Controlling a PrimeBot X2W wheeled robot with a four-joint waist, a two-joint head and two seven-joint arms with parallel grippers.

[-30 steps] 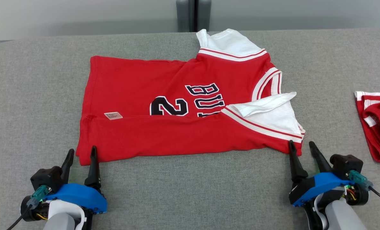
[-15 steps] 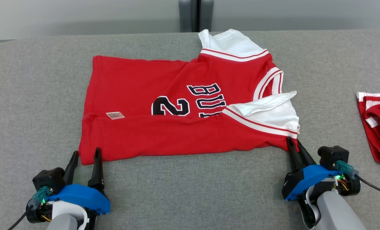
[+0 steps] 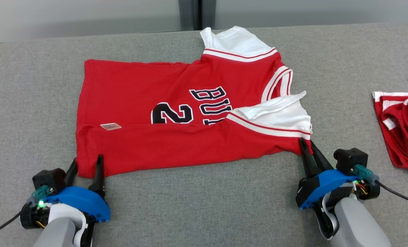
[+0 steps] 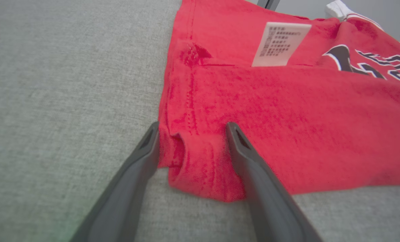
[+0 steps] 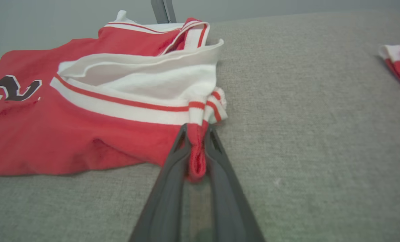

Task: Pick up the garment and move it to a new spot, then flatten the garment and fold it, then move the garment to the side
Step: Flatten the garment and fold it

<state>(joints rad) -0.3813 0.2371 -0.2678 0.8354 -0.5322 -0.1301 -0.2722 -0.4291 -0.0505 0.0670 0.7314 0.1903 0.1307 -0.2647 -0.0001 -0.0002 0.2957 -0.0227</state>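
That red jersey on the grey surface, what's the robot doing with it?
A two-armed robot is partway through folding the red jersey, which lies on the grey surface with its near edge already folded over the number. The right gripper is pinched shut on the corner by the white sleeve. The left gripper is open, astride the hem corner, not yet gripping. Another red garment lies off to the right.

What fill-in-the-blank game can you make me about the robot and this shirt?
The jersey is mostly ____.
The big number printed on it is ____.
The right end effector is shut on its near corner, while the left end effector is ____.
The jersey lies on a ____ fabric surface.
Missing words: red; 2; open; grey.
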